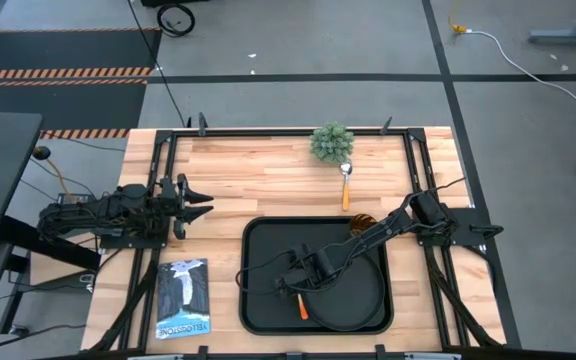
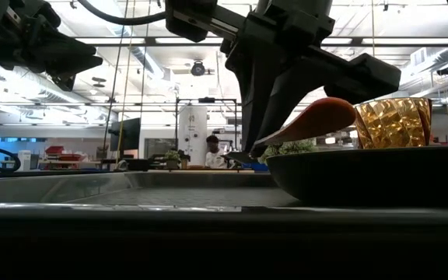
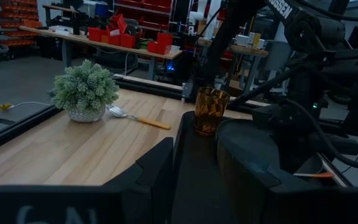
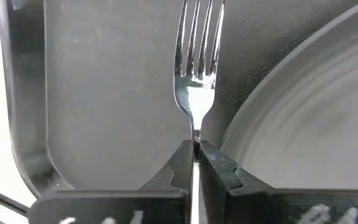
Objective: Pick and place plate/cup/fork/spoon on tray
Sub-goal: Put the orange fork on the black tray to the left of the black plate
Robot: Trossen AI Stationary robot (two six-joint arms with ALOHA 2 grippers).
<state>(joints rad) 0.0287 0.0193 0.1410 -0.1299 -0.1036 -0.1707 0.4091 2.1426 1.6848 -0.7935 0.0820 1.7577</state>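
Observation:
The black tray [image 1: 263,300] lies at the table's near middle. The round black plate [image 1: 358,295] lies on its right half, and the amber cup [image 1: 360,224] stands upright at the tray's far right corner. My right gripper [image 1: 293,285] is over the tray, just left of the plate, shut on the fork [image 4: 197,37]. The fork's orange handle [image 1: 303,308] points toward the near edge. The spoon [image 1: 346,186] lies flat on the wood beside the plant. My left gripper [image 1: 206,203] is open and empty at the table's left. My right gripper pinches the fork's thin metal neck [image 4: 196,127], just behind the tines, between its two fingertips. The fingers come from above, slanting down. The fork is tilted, its tines low over the tray floor [image 2: 239,158] and its orange handle [image 2: 317,118] raised above the plate's rim. Whether the tines touch the tray I cannot tell.
A small green potted plant [image 1: 331,142] stands at the table's far middle, next to the spoon. A printed booklet [image 1: 182,298] lies at the near left, beside the tray. Bare wood lies between my left gripper and the plant.

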